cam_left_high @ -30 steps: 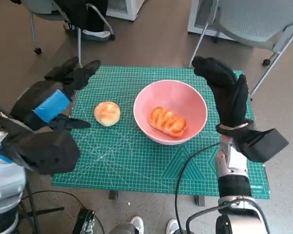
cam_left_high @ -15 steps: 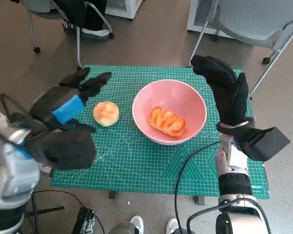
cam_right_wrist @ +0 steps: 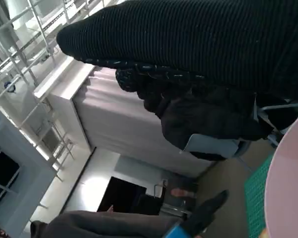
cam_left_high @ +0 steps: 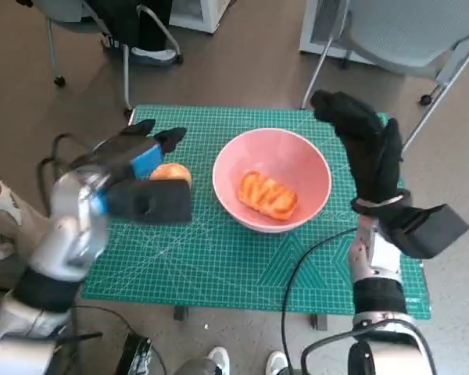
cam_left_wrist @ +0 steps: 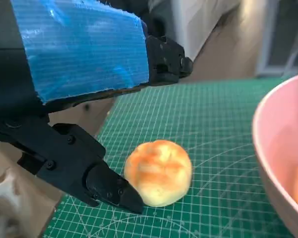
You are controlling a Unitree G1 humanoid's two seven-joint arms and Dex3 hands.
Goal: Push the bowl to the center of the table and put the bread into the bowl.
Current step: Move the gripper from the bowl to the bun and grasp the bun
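Spread apart and holding nothing, the black left hand with blue tape over its back (cam_left_high: 141, 160) is poised just over the round golden bread bun (cam_left_high: 174, 173), which lies on the green gridded cutting mat (cam_left_high: 219, 258) covering the worktop. In the left wrist view a black fingertip (cam_left_wrist: 114, 193) is seen low beside the bun (cam_left_wrist: 159, 172), close to it, though contact cannot be confirmed.

Further right, the pink round bowl (cam_left_high: 316, 168) is seen roughly at the middle of the mat, and an orange-glazed elongated bread roll (cam_left_high: 267, 195) is already lying inside it. The pushing step is therefore judged done, and one piece of bread is judged placed; the step in hand is taken to be the grasp of the remaining bun.

At the far right, the right hand in the black knitted glove (cam_left_high: 365, 144) is held raised beside the bowl's rim, fingers loosely extended and empty.

For the next move, the left fingers would need to be lowered around the bun and closed gently, since soft bread is likely to be squashed. A lift clear of the bowl's wall and a release above its hollow would then be called for.
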